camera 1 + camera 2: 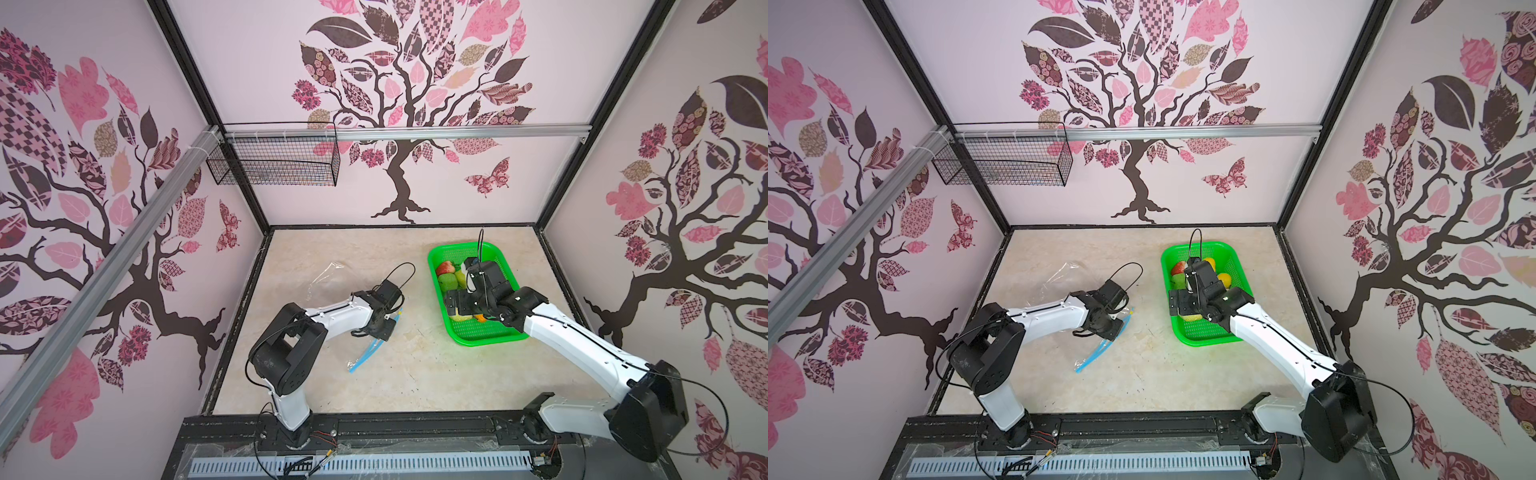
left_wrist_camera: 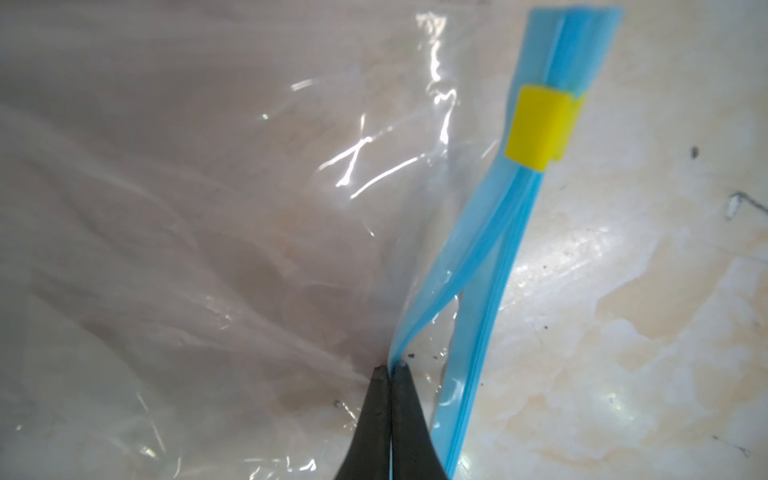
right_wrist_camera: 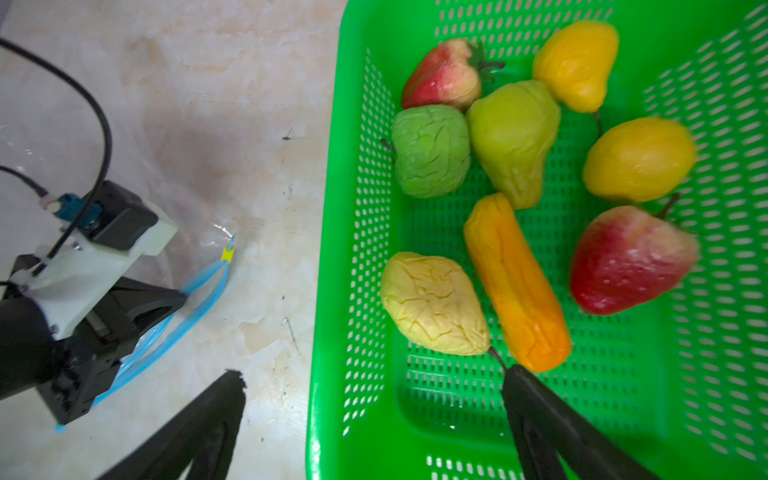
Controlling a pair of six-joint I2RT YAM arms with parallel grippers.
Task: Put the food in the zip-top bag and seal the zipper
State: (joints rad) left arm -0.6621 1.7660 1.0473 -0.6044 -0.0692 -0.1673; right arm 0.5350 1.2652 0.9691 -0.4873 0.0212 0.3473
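Left end effector (image 2: 390, 368) pinches zipper (image 2: 496, 232) edge, open tabletop (image 2: 623, 299) beside.

On table (image 1: 415, 374): zip-top bag (image 1: 328, 278) left of centre, zipper (image 1: 368, 353) along its right edge, slider tab (image 2: 540, 124) at the zipper's far end. Left arm's jaws pinch one zipper lip partway along. Perforated basket (image 1: 478, 343) sits right of the bag, well apart. Food (image 3: 511, 141) is all inside it, carrot (image 3: 515, 282) between bumpy piece (image 3: 432, 303) and a strawberry (image 3: 631, 257). Right arm's jaws hover above the basket's left side.
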